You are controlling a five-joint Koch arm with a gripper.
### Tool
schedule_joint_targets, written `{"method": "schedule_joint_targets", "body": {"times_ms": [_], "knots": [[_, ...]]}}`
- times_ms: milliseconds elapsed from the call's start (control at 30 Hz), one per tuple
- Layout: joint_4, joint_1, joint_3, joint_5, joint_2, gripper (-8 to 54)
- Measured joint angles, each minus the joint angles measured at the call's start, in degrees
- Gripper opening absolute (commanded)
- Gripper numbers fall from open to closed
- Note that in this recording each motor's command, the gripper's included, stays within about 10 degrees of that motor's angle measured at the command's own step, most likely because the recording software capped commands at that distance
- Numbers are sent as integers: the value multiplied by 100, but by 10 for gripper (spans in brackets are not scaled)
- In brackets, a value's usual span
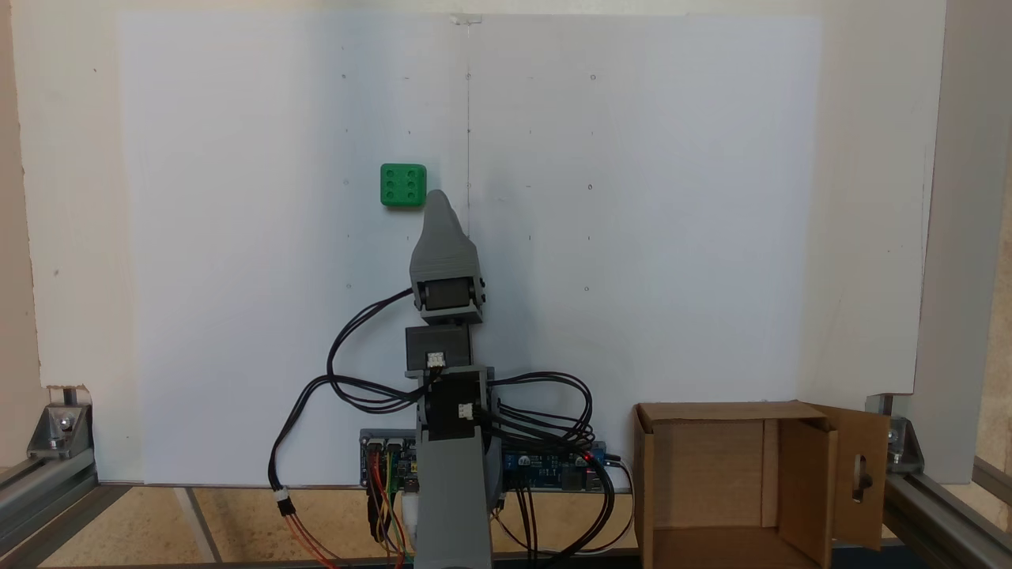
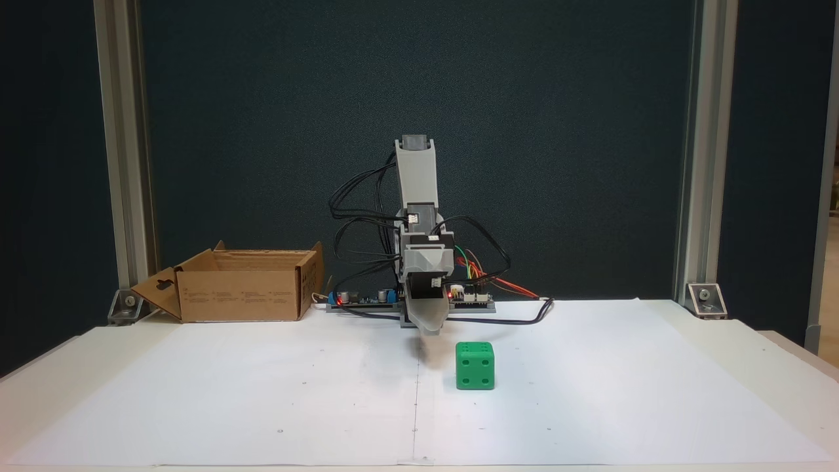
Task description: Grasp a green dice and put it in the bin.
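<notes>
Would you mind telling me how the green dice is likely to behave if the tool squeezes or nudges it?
The green dice looks like a stiff cube, so it should probably hold its shape. Resting flat on the white paper, it seems likelier to slide than roll. Its rounded edges and smooth-looking faces might let it slip from an off-centre grip.

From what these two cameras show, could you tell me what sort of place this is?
Probably a hobby or lab robotics test bench: aluminium frame posts flank a table covered with white paper sheets, exposed circuit boards and loose wiring sit at the arm's base, and a dark backdrop hangs behind.
</notes>
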Motion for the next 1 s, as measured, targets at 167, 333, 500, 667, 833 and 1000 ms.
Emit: {"method": "schedule_joint_targets", "body": {"times_ms": [167, 333, 500, 667, 833, 1000], "knots": [[0, -9, -18, 0, 0, 432], [0, 26, -211, 0, 0, 432], [0, 0, -325, 0, 0, 432], [79, -105, -791, 0, 0, 432], [703, -97, -1239, 0, 0, 433], [1872, 9, -1916, 0, 0, 434]]}}
